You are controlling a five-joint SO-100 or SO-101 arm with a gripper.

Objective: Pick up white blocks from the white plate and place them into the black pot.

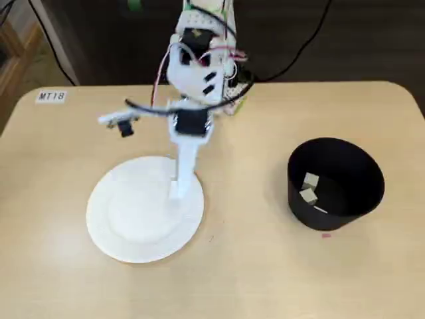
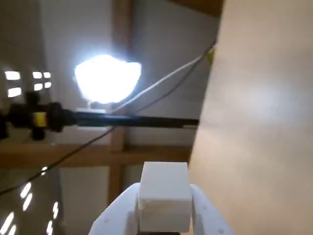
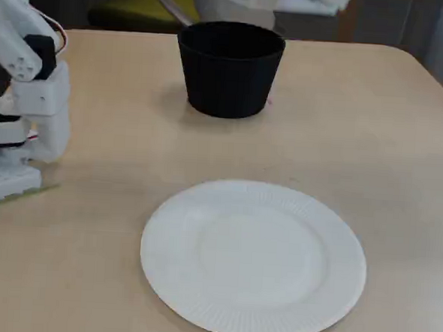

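While the light wood desk (image 1: pixel 265 279) takes up most of both fixed views, the biggest thing on it is the white plate (image 3: pixel 253 258), and as far as I can see it's bare, no cubes left on its surface. In a fixed view the white arm (image 1: pixel 192 100) reaches out from the desk's far edge, with its gripper (image 1: pixel 179 189) hanging over the plate's right half. Over to the right of that view and well apart from the plate sits the black pot (image 1: pixel 335 183), and two white blocks (image 1: pixel 309 187) are lying inside it against the left wall. Smallest of all is a single white block (image 2: pixel 164 203) in the wrist view, clamped between the white fingers (image 2: pixel 208 215), which are closed on it from both sides. The wrist camera looks sideways off the desk toward a bright lamp glare, and the block is held well above the desk.
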